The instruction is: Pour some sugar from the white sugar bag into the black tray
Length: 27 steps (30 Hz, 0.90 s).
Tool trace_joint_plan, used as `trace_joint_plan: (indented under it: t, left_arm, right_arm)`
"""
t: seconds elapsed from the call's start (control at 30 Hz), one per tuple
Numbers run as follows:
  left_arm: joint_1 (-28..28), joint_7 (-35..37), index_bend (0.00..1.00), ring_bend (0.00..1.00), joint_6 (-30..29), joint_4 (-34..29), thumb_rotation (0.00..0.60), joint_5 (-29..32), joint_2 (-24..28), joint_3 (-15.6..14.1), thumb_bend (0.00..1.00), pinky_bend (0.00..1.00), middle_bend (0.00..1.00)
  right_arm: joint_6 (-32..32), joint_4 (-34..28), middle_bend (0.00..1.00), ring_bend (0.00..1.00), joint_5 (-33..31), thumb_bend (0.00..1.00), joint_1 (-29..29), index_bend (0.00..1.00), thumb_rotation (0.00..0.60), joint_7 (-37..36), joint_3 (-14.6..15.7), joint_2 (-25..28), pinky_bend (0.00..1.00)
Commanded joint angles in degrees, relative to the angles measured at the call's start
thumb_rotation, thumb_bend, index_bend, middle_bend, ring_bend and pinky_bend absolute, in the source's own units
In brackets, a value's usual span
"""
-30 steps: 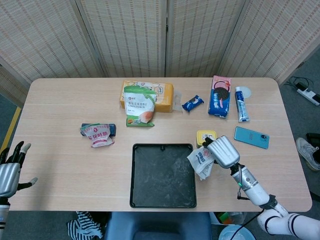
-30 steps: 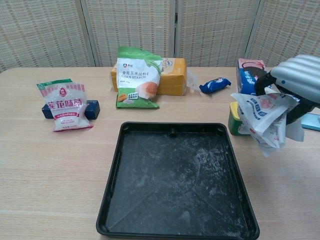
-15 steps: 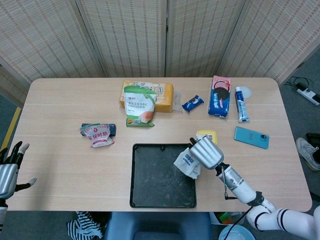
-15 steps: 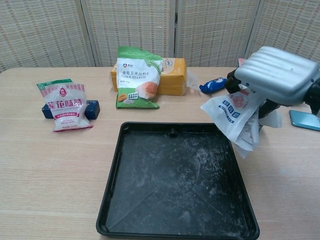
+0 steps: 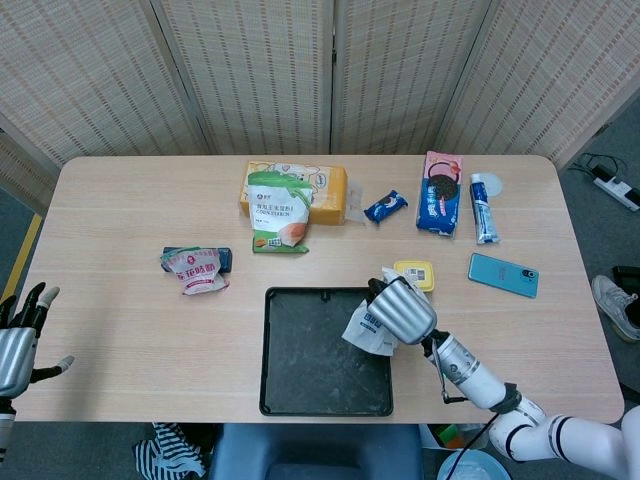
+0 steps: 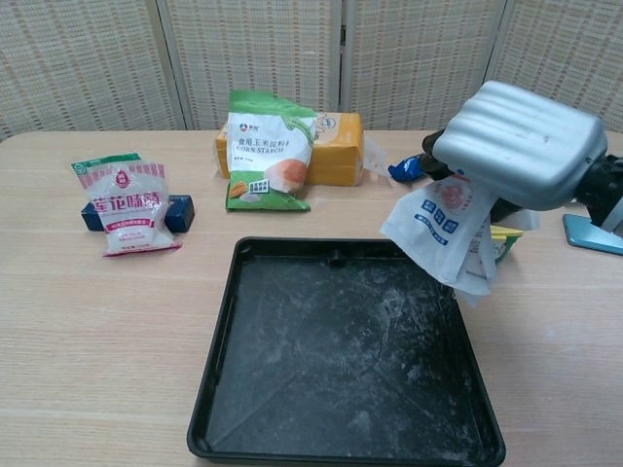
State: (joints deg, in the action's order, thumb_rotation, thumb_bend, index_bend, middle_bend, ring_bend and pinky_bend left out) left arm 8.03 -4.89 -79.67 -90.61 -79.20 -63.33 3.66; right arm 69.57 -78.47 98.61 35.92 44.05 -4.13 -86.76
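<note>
Sugar bag (image 6: 443, 233) now carried further over black tray (image 6: 292, 389).

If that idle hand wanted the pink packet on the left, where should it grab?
Probably the pink packet's top edge, coming from above on the left hand's side: it leans on a blue box behind, so the top stands clear of the table.

Backdrop: woven folding screen (image 5: 330, 70) behind the table's far edge.
Table: pale wood (image 5: 120, 210).
Floor: grey (image 5: 600, 120), perhaps carpet.
Light: even.
</note>
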Motion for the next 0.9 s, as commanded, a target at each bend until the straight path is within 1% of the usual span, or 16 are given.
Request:
trace_joint_plan:
  t: [0.03, 0.17, 0.5, 0.9]
  left_arm:
    - [-0.02, 0.22, 0.00, 0.31, 0.03, 0.00, 0.600, -0.04, 0.07, -0.01, 0.17, 0.00, 0.00]
    - [-0.07, 0.47, 0.00, 0.31, -0.02, -0.03, 0.600, -0.18, 0.17, -0.04, 0.17, 0.00, 0.00]
    - [-0.12, 0.47, 0.00, 0.31, -0.08, 0.07, 0.600, -0.19, 0.22, 0.01, 0.17, 0.00, 0.00]
    - [-0.19, 0.43, 0.00, 0.31, -0.22, -0.03, 0.600, -0.30, 0.19, 0.01, 0.17, 0.00, 0.00]
  right_arm:
    - [0.68, 0.31, 0.68, 0.96, 0.73, 0.20, -0.07, 0.81, 0.600, 1.77, -0.05, -0.69, 1.00]
    - [1.24, 0.98, 0.68, 0.96, 2.03, 0.20, 0.08, 0.81, 0.600, 3.66, 0.16, -1.40, 1.00]
    - [1.69, 0.68, 0.68, 0.97, 1.79, 0.20, -0.27, 0.81, 0.600, 2.90, -0.07, -1.50, 1.00]
    - [1.49, -0.10, 0.68, 0.97, 2.59, 0.20, -0.24, 0.81, 0.600, 4.01, 0.13, -1.17, 1.00]
